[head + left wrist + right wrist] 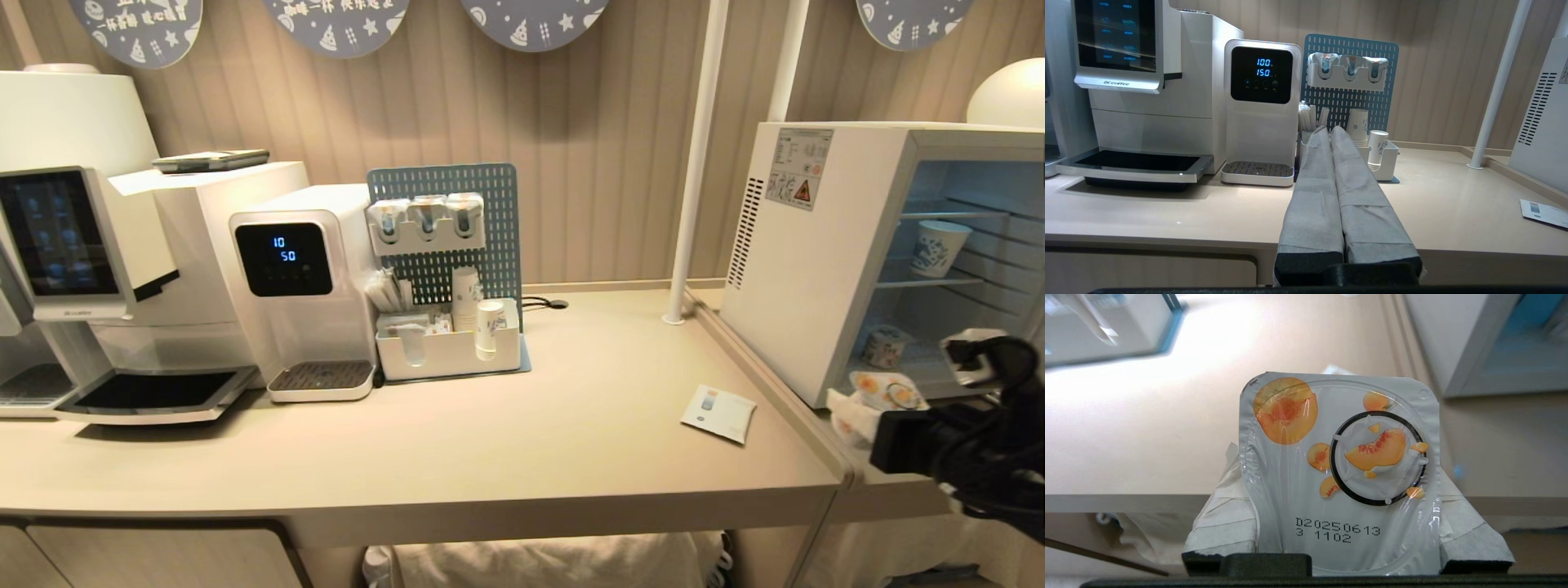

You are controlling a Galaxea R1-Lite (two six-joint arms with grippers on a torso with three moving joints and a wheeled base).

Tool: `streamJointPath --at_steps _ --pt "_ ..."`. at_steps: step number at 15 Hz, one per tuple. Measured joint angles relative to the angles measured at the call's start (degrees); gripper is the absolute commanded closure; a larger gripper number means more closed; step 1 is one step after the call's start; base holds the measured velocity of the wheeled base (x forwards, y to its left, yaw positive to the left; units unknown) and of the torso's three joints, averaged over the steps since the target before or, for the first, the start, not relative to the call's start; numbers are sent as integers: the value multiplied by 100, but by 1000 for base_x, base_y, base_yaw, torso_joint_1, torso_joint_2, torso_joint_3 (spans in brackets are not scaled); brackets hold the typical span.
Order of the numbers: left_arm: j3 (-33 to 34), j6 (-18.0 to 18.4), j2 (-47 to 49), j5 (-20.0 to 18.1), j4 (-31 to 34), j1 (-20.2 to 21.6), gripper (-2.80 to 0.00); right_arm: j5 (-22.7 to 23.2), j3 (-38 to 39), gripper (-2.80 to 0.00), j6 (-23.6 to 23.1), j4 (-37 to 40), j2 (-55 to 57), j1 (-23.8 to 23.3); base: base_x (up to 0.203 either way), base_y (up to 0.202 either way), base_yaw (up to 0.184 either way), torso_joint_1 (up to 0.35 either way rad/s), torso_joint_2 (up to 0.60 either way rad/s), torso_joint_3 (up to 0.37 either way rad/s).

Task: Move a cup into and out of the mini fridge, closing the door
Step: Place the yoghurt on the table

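Observation:
The mini fridge (800,269) stands at the counter's right end with its inside showing; the door is out of view. My right gripper (878,402) hovers just in front of the fridge opening, shut on a cup (888,390) with a peach-printed foil lid. In the right wrist view the cup (1339,457) fills the space between the padded fingers (1224,522) of the right gripper (1339,473). A paper cup (939,247) sits on the fridge's lower wire shelf and another small cup (886,347) lower down. My left gripper (1331,131) is shut and empty, parked before the counter's front edge.
On the counter stand a coffee machine (73,245), a water dispenser (298,286) and a blue pegboard organiser (449,269) with stacked paper cups. A leaflet (718,412) lies near the fridge. A white pole (694,163) rises beside the fridge's left wall.

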Motion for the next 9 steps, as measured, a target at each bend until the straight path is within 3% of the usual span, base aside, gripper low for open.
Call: streamJointPath --at_steps 3,5,7,9 --pt "0 0 0 -1 -5 -2 0 -313 -246 0 13 -1478 2334 477 0 0 0 0 0 0" --pt "0 2 0 -2 -2 -2 0 -667 -907 0 17 -2122 3414 812 0 0 0 0 0 0" --pt "0 2 0 -2 0 -2 0 -946 -1715 0 30 -2245 4033 1061 0 0 0 0 0 0" --pt "0 4 0 4 -1 -2 0 -1180 -2447 0 52 -1754 4300 1148 0 0 0 0 0 0"
